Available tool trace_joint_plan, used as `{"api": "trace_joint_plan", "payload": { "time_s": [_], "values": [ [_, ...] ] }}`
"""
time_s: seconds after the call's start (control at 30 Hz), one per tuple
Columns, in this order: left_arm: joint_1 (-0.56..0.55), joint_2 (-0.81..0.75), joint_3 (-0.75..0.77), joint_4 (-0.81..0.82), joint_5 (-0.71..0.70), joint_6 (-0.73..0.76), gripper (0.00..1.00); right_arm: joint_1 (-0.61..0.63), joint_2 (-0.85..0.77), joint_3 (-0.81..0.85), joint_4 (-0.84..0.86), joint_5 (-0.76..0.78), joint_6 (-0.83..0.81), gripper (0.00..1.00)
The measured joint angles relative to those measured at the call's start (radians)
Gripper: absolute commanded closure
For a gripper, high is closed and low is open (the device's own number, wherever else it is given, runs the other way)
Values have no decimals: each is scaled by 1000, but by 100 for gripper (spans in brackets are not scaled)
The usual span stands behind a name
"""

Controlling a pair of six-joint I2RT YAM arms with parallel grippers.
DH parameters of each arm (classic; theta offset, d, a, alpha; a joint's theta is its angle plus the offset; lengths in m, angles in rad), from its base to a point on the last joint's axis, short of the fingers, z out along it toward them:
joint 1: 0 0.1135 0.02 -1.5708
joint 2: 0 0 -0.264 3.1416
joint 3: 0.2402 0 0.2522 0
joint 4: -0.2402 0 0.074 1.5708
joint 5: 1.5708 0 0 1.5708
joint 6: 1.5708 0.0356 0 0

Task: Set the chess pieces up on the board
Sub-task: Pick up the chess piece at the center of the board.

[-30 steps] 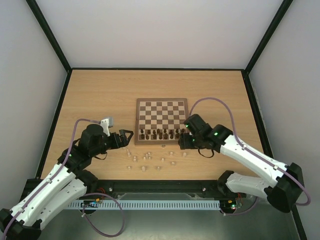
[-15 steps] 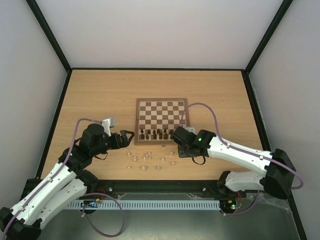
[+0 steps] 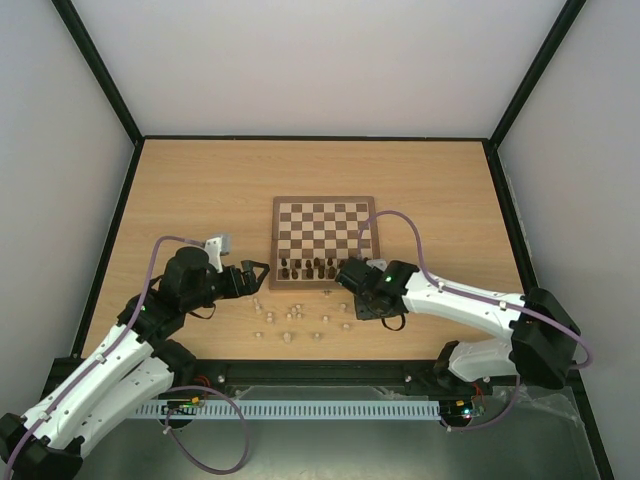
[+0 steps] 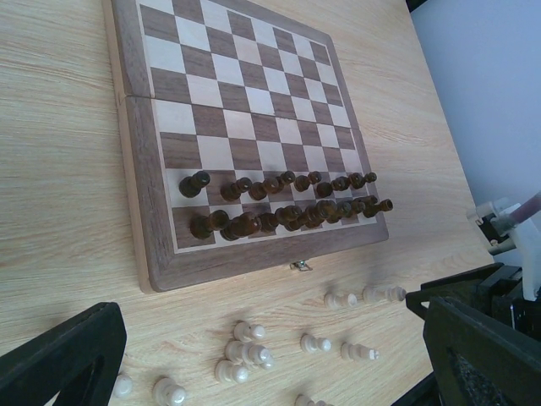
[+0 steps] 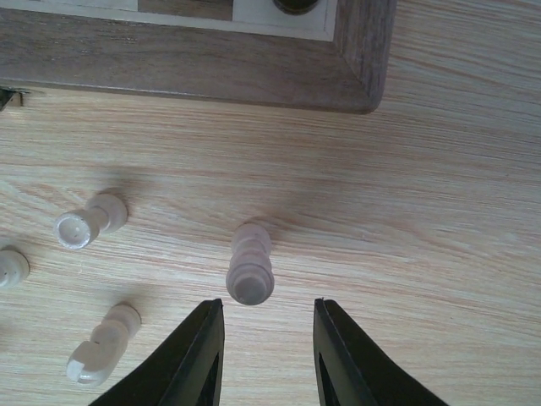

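The board [image 3: 323, 215] lies at mid-table, with dark pieces [image 3: 318, 267] in its two near rows. Several pale chess pieces [image 3: 300, 315] are scattered on the table in front of it. In the right wrist view my right gripper [image 5: 269, 309] is open and narrow, low over the table. One pale piece [image 5: 250, 264] stands just ahead of the tips and slightly left of the gap, with nothing between them. My left gripper [image 4: 266, 313] is wide open and empty, hovering left of the scattered chess pieces [image 4: 245, 351], beside the board's near left corner [image 4: 156, 275].
More pale pieces [image 5: 89, 222] stand left of the right gripper. The board's near right corner [image 5: 355, 76] is just beyond it. The board's metal clasp [image 4: 300, 266] faces the pieces. Black-framed walls enclose the table.
My right arm has swung left from the board's near right corner to the table in front of the board, and its jaws have narrowed. The left arm has not moved.
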Motion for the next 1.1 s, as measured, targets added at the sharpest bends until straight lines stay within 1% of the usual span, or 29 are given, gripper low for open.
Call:
{"api": "trace_joint_plan", "payload": {
  "time_s": [0.27, 0.37, 0.4, 0.47, 0.57, 0.63, 0.77, 0.83, 0.9, 0.97, 1.03, 1.1],
  "values": [
    [0, 1, 0, 1, 0, 0, 1, 0, 45, -11, 34, -10, -14, 71],
    [0, 6, 0, 7, 0, 0, 0, 0, 70, -11, 49, -11, -22, 76],
    [0, 6, 0, 8, 0, 0, 0, 0, 77, -11, 53, -12, -25, 81],
    [0, 6, 0, 8, 0, 0, 0, 0, 89, -11, 60, -13, -29, 85],
    [0, 7, 0, 8, 0, 0, 1, 0, 95, -11, 65, -10, -37, 97],
    [0, 7, 0, 8, 0, 0, 0, 0, 95, -8, 64, -5, -39, 99],
    [0, 9, 0, 13, 5, 2, 1, 0, 84, 18, 33, 0, -36, 99],
    [0, 12, 0, 15, 8, 5, 0, 0, 54, 69, -8, 5, -38, 98],
    [0, 14, 0, 16, 12, 8, 0, 0, 23, 154, -60, 17, -42, 98],
    [0, 17, 0, 16, 15, 10, 1, -12, 8, 300, -111, 43, -63, 99],
    [0, 20, 0, 17, 16, 12, 1, -30, 16, 391, -127, 44, -94, 99],
    [0, 22, 0, 19, 17, 13, 1, -77, 60, 508, -144, 42, -144, 99]
  ]
}}
